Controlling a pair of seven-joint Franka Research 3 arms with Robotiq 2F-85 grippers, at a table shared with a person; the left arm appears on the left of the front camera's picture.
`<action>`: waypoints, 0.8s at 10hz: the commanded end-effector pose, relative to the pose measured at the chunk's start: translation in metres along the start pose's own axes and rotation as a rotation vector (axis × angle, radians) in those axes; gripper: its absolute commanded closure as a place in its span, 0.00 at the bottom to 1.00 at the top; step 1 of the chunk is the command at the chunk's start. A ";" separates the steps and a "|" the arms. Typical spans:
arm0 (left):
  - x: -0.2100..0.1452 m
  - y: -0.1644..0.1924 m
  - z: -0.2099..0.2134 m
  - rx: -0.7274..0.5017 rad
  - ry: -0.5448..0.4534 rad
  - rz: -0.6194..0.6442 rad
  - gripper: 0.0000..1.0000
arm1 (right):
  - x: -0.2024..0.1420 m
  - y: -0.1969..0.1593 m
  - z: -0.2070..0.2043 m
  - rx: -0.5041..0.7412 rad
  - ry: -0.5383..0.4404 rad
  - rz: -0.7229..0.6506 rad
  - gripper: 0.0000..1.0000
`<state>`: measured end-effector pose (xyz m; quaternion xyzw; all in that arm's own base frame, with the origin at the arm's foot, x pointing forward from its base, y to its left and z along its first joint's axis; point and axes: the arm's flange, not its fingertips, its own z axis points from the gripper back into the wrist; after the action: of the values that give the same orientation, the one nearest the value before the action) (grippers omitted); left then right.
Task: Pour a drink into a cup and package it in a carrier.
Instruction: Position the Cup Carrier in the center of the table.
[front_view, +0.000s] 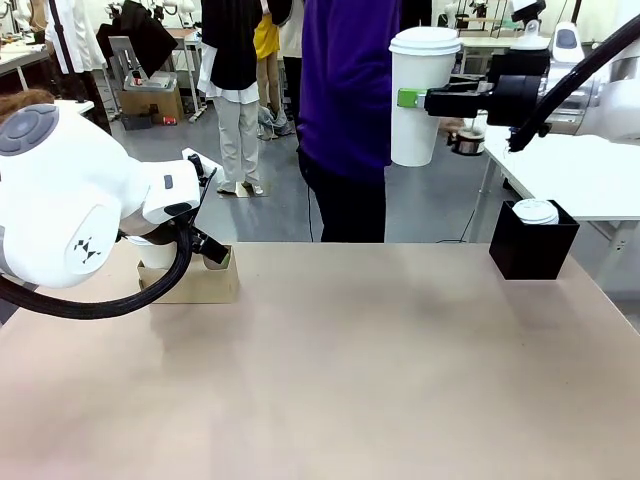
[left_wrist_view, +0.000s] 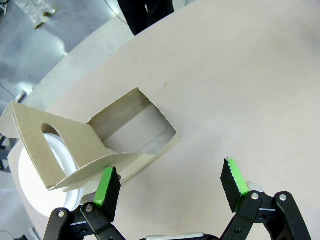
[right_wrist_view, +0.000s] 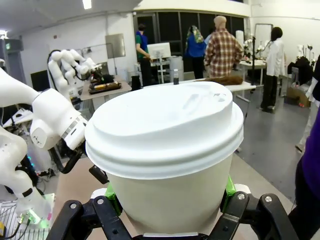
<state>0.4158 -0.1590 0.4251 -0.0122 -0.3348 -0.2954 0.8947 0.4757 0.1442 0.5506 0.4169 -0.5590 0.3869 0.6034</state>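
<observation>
Two things set the coming move, the cup (front_view: 425, 60) and the carrier (front_view: 195, 288), and from the front they lie well apart. The right hand (front_view: 415, 98) grips the lidded cup upright, high above the far right of the table (front_view: 380, 360), while the carrier sits low at the far left, partly behind the left arm, so the cup's way runs leftward and down. The left hand (front_view: 205, 252) hangs just beside the carrier, much nearer to it than the right. From the left wrist, that hand's jaws stand wide open and empty, one green pad (left_wrist_view: 107, 186) close over the near wall of the carrier (left_wrist_view: 125, 131). One compartment looks free, and a white round thing (left_wrist_view: 52, 150) shows through the handle cutout. From the right wrist, the cup (right_wrist_view: 165, 150) stands between the green pads, lid seated, long axis vertical. I judge it should travel that way.
</observation>
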 end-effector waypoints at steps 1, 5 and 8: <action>-0.001 0.001 0.001 0.001 -0.002 0.002 0.00 | 0.004 0.003 -0.002 -0.011 0.001 0.005 0.16; 0.044 -0.002 0.049 0.051 0.081 0.100 0.00 | 0.004 0.003 -0.002 -0.011 0.001 0.005 0.16; 0.103 0.013 0.097 0.105 0.127 0.238 0.00 | 0.004 0.003 -0.002 -0.011 0.001 0.005 0.16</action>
<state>0.4147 -0.1714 0.5467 0.0019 -0.2981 -0.2047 0.9323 0.4756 0.1446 0.5510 0.4167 -0.5591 0.3874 0.6031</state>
